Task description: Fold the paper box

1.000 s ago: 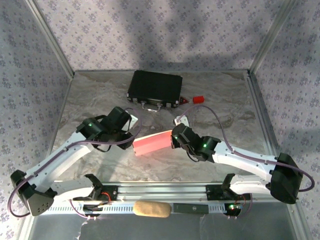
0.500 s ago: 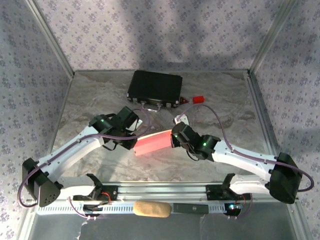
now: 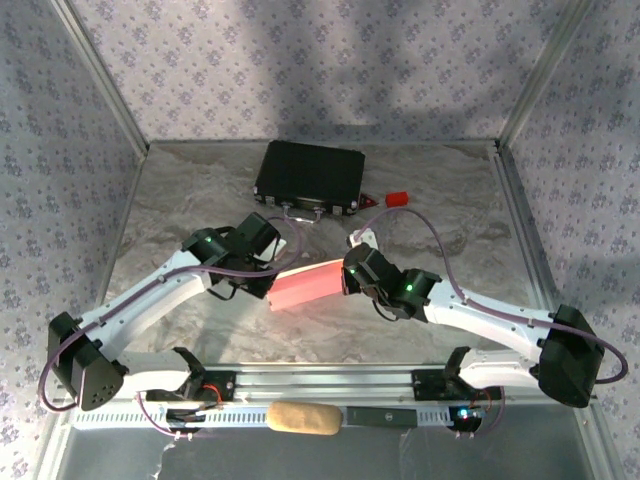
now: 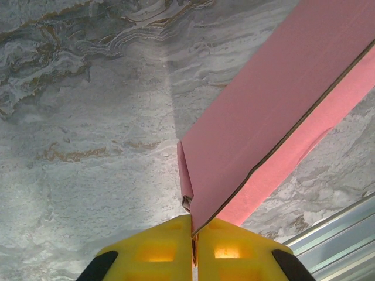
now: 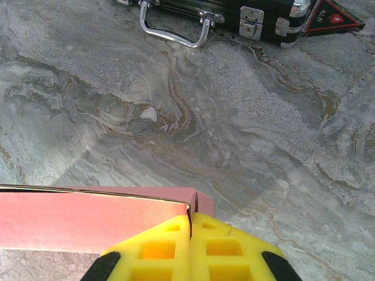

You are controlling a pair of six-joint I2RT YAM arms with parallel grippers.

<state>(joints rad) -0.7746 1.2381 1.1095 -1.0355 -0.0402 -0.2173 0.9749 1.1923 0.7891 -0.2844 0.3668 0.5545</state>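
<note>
Top external: the paper box [image 3: 308, 285] is held on the near side of the black case [image 3: 310, 175], long axis running left to right; left jaws clench its left end, right jaws its right end

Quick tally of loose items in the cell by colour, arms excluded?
Pink: 1, paper box
Black: 1, hard case
Red: 2, small block and triangular tag
Tan: 1, oblong pad
Total: 5
</note>
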